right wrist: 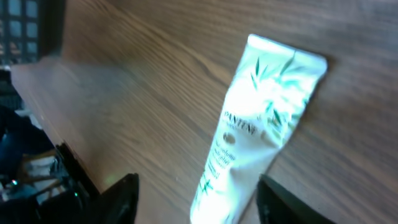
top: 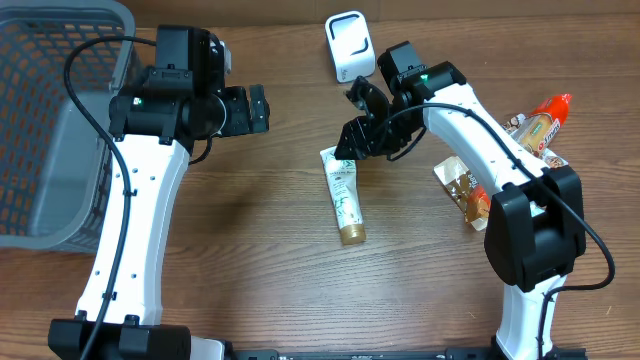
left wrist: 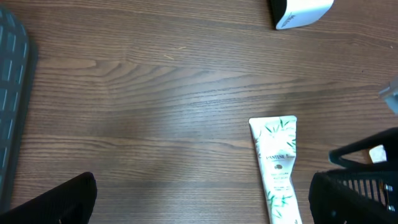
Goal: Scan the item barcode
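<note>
The item, a white Pantene tube [top: 343, 195] with green leaf print and a gold cap, lies flat on the wooden table. It shows in the left wrist view [left wrist: 278, 165] and the right wrist view [right wrist: 255, 124]. My right gripper [top: 358, 138] hovers over the tube's crimped end. Its jaws are open, with the tube lying on the table below them. My left gripper [top: 262, 108] is open and holds nothing, to the left of the tube [left wrist: 202, 199]. The white barcode scanner [top: 348, 45] stands at the back of the table [left wrist: 301, 11].
A grey mesh basket [top: 50, 120] fills the far left, its edge in the left wrist view [left wrist: 9, 93]. Snack packets [top: 465, 185] and an orange-capped packet [top: 540, 125] lie on the right, behind the right arm.
</note>
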Action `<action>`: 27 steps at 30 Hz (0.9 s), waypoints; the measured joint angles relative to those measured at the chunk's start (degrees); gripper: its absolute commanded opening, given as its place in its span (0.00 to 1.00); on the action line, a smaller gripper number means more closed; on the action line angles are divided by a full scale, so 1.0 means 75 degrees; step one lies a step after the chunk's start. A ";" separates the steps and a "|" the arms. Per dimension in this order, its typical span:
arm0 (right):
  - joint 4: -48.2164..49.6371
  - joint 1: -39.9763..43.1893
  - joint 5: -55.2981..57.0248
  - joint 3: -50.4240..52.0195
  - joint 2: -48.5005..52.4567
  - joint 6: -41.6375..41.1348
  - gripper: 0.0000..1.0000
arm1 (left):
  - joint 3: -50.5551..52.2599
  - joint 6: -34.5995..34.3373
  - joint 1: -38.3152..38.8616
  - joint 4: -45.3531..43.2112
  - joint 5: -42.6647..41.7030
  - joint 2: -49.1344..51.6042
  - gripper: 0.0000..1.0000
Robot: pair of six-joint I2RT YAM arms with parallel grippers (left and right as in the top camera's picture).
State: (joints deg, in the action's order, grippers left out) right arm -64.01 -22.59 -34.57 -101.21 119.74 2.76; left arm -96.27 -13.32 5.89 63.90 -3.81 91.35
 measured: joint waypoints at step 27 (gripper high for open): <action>0.0058 0.0000 0.0659 0.0656 0.0000 0.0003 0.82 | 0.0000 -0.0003 0.0003 0.0000 0.0000 0.0000 1.00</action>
State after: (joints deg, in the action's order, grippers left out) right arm -63.57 -22.59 -29.63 -96.29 119.74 2.79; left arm -96.27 -13.34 5.91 63.90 -3.81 91.35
